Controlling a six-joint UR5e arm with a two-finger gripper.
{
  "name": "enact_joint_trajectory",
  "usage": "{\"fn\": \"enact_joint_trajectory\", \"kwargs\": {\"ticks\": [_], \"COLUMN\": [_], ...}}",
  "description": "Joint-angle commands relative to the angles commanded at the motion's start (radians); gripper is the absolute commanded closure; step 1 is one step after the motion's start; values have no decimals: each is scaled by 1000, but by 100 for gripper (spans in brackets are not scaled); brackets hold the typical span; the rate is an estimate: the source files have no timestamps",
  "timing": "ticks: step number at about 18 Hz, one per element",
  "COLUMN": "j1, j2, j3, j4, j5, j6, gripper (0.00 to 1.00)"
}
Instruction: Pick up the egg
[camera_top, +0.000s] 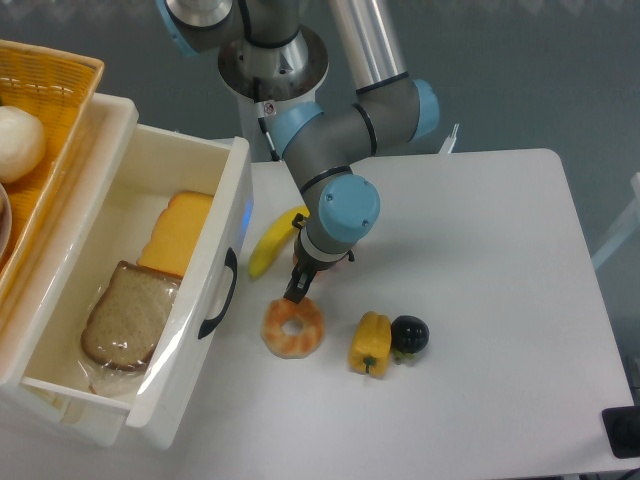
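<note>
One open white drawer (215, 300) bounds the left, then a curved banana (268, 243), the gripper (296, 291), its finger spread unreadable, above a ring-shaped doughnut (293, 327), egg hidden, then bare smooth table (500, 260).

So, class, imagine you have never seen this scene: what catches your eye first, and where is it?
The grey and blue robot arm reaches down mid-table, its tool just above the orange ring-shaped doughnut. On the left an open white drawer holds a bread slice, and a yellow banana lies beside the arm.
</note>
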Motion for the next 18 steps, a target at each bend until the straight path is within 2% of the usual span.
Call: {"fn": "enact_joint_trajectory", "kwargs": {"ticks": [2, 4, 13, 15, 16, 18], "j1": [2, 2, 6, 6, 8, 8], "j2": [0, 0, -5, -5, -5, -5], "j3": [-3, -3, -9, -9, -9, -3], "j4": [0, -2, -2, -2, -3, -5], "j5": [0, 2, 2, 2, 3, 3], "j6": [0, 0, -2, -2, -2, -5], "gripper": [2, 8, 9, 23, 33, 37]}}
